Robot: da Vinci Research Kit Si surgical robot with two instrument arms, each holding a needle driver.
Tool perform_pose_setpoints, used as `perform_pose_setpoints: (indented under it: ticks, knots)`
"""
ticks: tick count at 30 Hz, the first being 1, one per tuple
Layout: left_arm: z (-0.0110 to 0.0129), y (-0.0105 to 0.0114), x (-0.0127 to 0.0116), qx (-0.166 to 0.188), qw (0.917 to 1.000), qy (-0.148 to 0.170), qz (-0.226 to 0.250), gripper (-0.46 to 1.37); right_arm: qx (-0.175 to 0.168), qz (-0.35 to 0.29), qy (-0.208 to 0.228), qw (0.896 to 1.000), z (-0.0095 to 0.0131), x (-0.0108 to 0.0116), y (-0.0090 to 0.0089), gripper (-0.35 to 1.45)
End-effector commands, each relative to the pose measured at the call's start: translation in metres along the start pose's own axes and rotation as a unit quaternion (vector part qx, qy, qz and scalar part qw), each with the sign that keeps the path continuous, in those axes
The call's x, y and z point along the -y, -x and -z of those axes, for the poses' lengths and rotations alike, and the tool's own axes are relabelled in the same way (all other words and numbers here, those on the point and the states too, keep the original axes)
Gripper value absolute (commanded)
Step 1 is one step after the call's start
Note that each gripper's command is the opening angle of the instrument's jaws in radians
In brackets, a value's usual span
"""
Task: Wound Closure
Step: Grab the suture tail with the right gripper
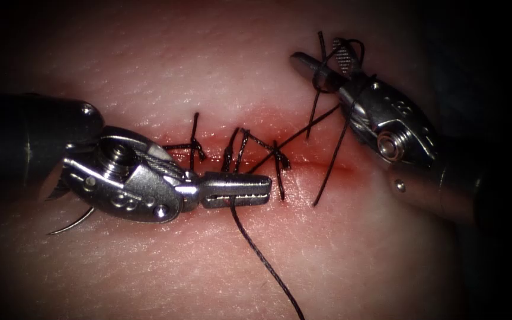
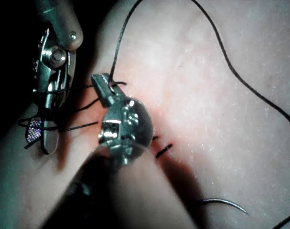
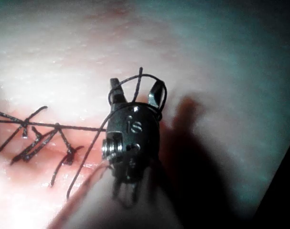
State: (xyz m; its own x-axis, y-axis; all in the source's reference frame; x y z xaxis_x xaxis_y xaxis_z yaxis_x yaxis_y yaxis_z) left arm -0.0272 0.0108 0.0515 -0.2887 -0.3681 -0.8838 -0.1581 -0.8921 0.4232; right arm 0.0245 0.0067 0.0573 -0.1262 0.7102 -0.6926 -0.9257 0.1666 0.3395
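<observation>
Dark braided thread (image 1: 266, 256) is what your left needle driver (image 1: 236, 191) has hold of, its two steel jaws pressed together on the strand at centre frame in the endoscope view, just below the red-edged horizontal cut (image 1: 303, 161) in the pale pink tissue (image 1: 167, 53). From that grip you can see the strand run down to the bottom edge of the frame. Your right needle driver (image 1: 327, 64) sits at upper right, above the cut, jaws spread apart with thread looped around them and nothing clamped between; a taut line runs from those loops down and left to the knotted stitches (image 1: 241, 148) across the cut, and one loose tail (image 1: 330, 169) hangs down over the cut's right end. You've got the thin curved steel needle (image 1: 71, 224) lying free on the tissue at lower left, below the cut, partly behind your left tool's wrist, held by neither tool, and you can't tell from here whether its tip is in the tissue. Red fluid (image 1: 333, 169) tints the cut's margins. Your left wrist view shows the needle (image 2: 226, 204) resting on the surface too.
</observation>
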Motion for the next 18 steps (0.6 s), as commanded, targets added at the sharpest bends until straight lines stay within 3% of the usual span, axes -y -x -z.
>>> perform_pose_setpoints:
  ticks: [1,8,11,14,15,18]
  knots:
    - [0.0000,0.0000,0.0000,0.000,1.0000,0.004,0.000,-0.35,0.000,0.000,0.000,1.000,0.0000,0.0000,0.0000,0.97]
    - [0.0000,0.0000,0.0000,0.000,1.0000,0.004,0.000,-0.35,0.003,0.001,-0.006,1.000,-0.0002,0.0000,0.0004,0.95]
    - [0.0000,0.0000,0.0000,0.001,1.0000,0.003,0.000,-0.35,0.008,0.001,-0.007,1.000,-0.0003,0.0001,0.0006,0.86]
    - [0.0000,0.0000,0.0000,0.001,1.0000,0.003,0.000,-0.35,0.016,0.002,-0.007,1.000,-0.0002,0.0001,0.0009,0.51]
    - [0.0000,0.0000,0.0000,0.001,1.0000,0.003,0.000,-0.35,0.018,0.002,-0.007,1.000,-0.0002,0.0002,0.0010,0.31]
    - [0.0000,0.0000,0.0000,0.001,1.0000,0.003,0.000,-0.35,0.019,0.002,-0.007,1.000,-0.0001,0.0002,0.0009,0.07]
